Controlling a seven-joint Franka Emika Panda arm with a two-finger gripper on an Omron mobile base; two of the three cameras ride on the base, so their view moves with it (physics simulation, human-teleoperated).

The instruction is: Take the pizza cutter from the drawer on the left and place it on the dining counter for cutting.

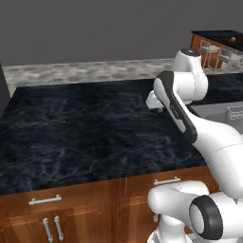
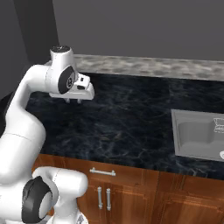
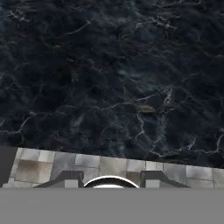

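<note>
My gripper (image 1: 154,103) hangs a little above the black marble counter (image 1: 85,128), near its middle, fingers pointing down. In the right base view the gripper (image 2: 73,101) shows two short tips set apart with nothing between them. The hand view looks down along the gripper (image 3: 111,178) at the marble and a strip of tiled floor beyond the edge. The left drawer (image 1: 45,197) is shut, its silver bar handle level. The pizza cutter is hidden. The dining counter (image 1: 214,34) stands far off at the top right.
A grey sink (image 2: 192,133) is set into the counter to my right, with a pale wire object (image 2: 218,124) in it. A second shut drawer (image 1: 166,182) and cabinet doors with vertical handles (image 1: 52,228) lie below the counter edge. Pale chairs (image 1: 207,49) stand at the dining counter.
</note>
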